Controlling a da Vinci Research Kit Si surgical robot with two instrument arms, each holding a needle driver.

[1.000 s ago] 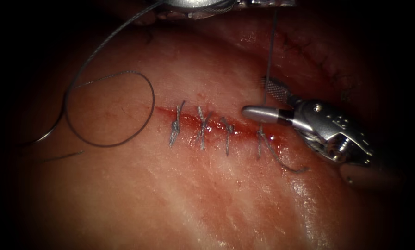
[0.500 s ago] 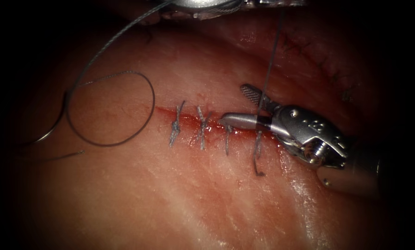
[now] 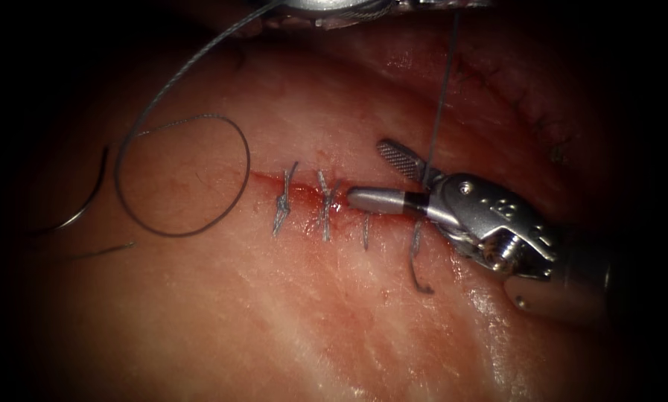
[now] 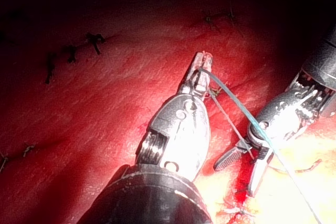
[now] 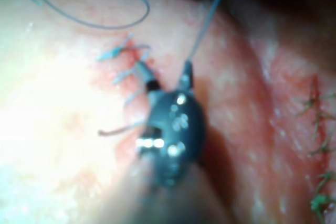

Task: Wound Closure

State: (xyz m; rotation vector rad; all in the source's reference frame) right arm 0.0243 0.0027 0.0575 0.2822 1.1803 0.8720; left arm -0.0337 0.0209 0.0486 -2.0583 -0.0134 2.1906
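A surgical training bench in a lab, by the look of it: a slab of pork tissue (image 3: 289, 313) lit by an endoscope, dark all round, a stitched cut (image 3: 326, 201) at centre frame, and robotic needle-driver tools (image 3: 401, 179) working over it.

Endoscope view: light falls on the middle of the tissue (image 3: 334, 320) and fades to black at every edge and corner. Wet glints lie on the tissue below the right gripper (image 3: 369, 171), whose metal carries hard highlights.
Left wrist view: strongly lit. Glare bleaches the tissue beside the right gripper; the shaft behind the left gripper (image 4: 202, 62) stands in deep shadow.
Right wrist view: pale, overexposed tissue, with a dark shadow beside the tool body.
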